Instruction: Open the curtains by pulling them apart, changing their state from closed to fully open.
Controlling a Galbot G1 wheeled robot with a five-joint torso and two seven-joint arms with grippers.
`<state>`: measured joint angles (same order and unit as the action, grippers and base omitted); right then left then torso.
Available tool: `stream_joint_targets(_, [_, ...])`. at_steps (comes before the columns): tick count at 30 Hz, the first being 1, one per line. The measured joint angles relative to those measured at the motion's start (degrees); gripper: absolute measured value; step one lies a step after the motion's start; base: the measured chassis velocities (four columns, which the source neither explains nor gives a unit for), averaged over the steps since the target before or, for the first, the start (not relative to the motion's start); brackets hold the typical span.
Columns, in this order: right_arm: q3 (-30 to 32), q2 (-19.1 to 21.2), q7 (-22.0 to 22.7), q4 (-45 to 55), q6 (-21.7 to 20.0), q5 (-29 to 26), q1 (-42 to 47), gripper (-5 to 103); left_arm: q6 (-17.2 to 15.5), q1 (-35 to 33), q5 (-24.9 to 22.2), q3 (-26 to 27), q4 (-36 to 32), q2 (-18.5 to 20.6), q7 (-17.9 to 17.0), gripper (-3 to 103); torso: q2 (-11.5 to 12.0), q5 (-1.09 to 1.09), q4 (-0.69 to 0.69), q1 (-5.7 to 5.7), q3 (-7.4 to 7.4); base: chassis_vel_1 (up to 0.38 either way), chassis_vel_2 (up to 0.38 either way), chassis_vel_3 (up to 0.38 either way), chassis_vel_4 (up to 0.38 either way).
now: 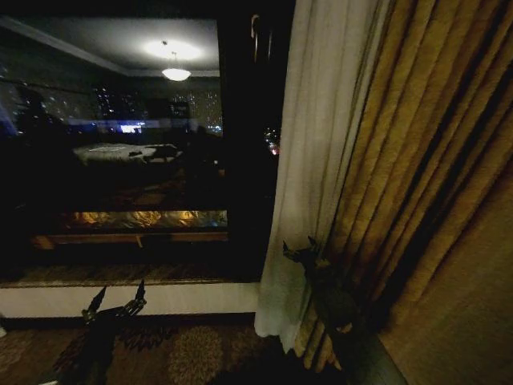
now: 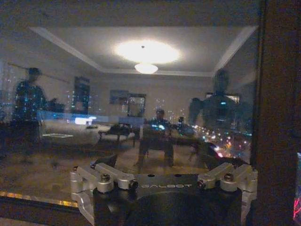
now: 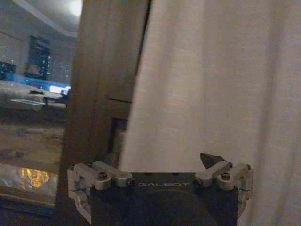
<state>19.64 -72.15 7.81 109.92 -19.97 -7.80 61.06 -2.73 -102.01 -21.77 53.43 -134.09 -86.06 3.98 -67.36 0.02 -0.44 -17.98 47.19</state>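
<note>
Nearest the head camera, the right arm reaches up from the lower edge, and the right gripper (image 1: 298,250) sits against the sheer curtain (image 1: 317,160), just where that pale panel meets the golden drape (image 1: 433,184). The curtain hangs gathered at the right of the window (image 1: 120,144), with dark glass bare to its left, and its hem falls to the patterned carpet (image 1: 176,349). In the right wrist view the white fabric (image 3: 211,80) fills the space straight ahead of the gripper (image 3: 160,162); one dark fingertip (image 3: 210,160) stands in front of the cloth, and the open fingers do not pinch any fabric.

Low on the left, the left gripper (image 1: 115,305) points up toward the window sill (image 1: 120,298), its two fingers spread apart with nothing between them, well apart from the curtain. Its wrist view faces the glass (image 2: 141,117), where room reflections and a ceiling lamp (image 2: 146,52) show.

"GALBOT" is engraved on both gripper bodies. Much of the scene is dim, and the right arm's lower part blends into shadow.
</note>
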Motion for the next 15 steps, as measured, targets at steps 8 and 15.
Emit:
stream_joint_targets(8, [-0.3,0.1,0.0,1.1,0.1,0.1,0.9,100,-0.6,1.9,-0.3,0.7,2.2,1.3,-0.2,100,0.0,-0.01,0.01,0.00,0.00,0.272,0.281,-0.280,-0.276])
stream_joint_targets(15, [-0.7,0.4,-0.2,3.6,0.1,-0.1,3.1,100,-3.3,5.6,-1.4,1.3,5.0,4.9,-1.7,100,0.0,-0.04,0.00,-0.01,0.00,0.311,0.326,-0.325,-0.329])
